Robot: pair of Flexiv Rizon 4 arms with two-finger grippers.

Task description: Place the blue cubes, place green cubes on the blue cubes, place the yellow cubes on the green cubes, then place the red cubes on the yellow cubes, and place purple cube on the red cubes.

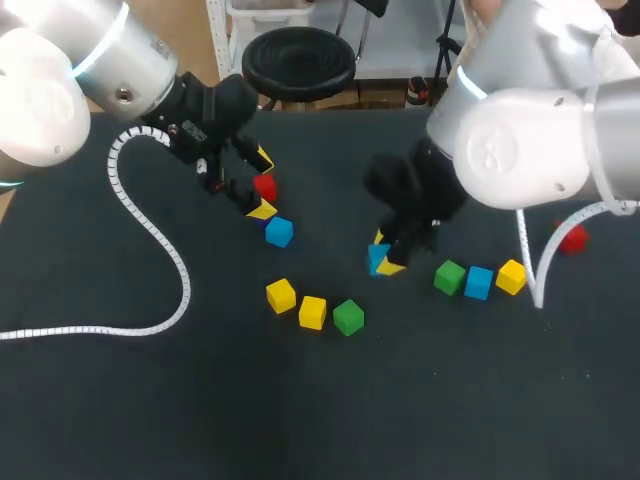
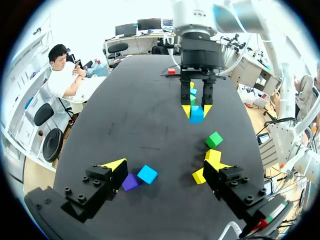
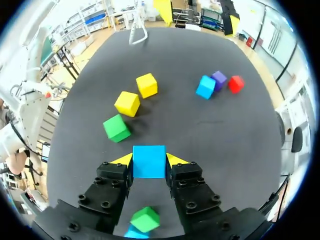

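- Slanting down from the far left corner, the white-and-black left arm [image 1: 130, 70] had its left gripper [image 1: 263, 184] low over the dark table [image 1: 150, 400]. The fingers stood spread wide, gripping nothing.
- From overhead, a small red cube [image 1: 265, 186] sat between the two yellow tips. I could not tell whether either tip touched it, and the left wrist camera did not show it.
- That wrist camera instead showed a small purple cube [image 2: 130, 182] just beside one finger, touching a loose blue cube [image 2: 147, 174]. Overhead the purple cube was mostly hidden, and the loose blue cube showed, just past the near tip.
- The right wrist camera caught all three together: the loose blue cube against the purple cube, with the small red cube just beside that.
- Near the table's middle lay a loose line of three: a left yellow cube [image 1: 281, 295], a middle yellow cube [image 1: 312, 311] and a loose green cube [image 1: 348, 317].
- The bulky white right arm [image 1: 520, 140] came in from the far right corner and bent over the middle, with its right gripper [image 1: 383, 255] pointing down.
- Its own camera showed both yellow tips pressed to opposite faces of a held blue cube [image 3: 149, 161]. This cube was lifted off the table.
- To the right, a right green cube [image 1: 450, 276], a right blue cube [image 1: 479, 282] and a right yellow cube [image 1: 511, 276] sat in a close row.
- A far red cube [image 1: 572, 238] lay beyond a white ribbed hose [image 1: 527, 255].
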